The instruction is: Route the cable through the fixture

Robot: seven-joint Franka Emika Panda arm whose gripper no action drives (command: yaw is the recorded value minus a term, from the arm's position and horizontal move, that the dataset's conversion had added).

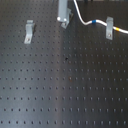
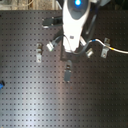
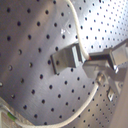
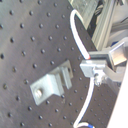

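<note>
The white cable (image 1: 82, 19) runs from my gripper (image 1: 64, 21) toward the first exterior view's right. Its blue band (image 1: 93, 22) lies just before a grey fixture (image 1: 109, 27), and its yellow band (image 1: 118, 30) just past it. The gripper is shut on the cable at the top middle of the board. In the first wrist view the cable (image 3: 70, 22) curves into the fingertips (image 3: 93, 58), next to another grey fixture (image 3: 66, 57). The same fixture (image 4: 51, 85) and cable (image 4: 75, 30) show in the second wrist view. In the second exterior view the arm hides the grip.
A black perforated board (image 1: 65, 85) carries everything. A third grey fixture (image 1: 29, 31) stands at the first exterior view's left. In the second exterior view, fixtures (image 2: 67, 73) stand at the left (image 2: 38, 50), below the arm and at the right (image 2: 103, 50).
</note>
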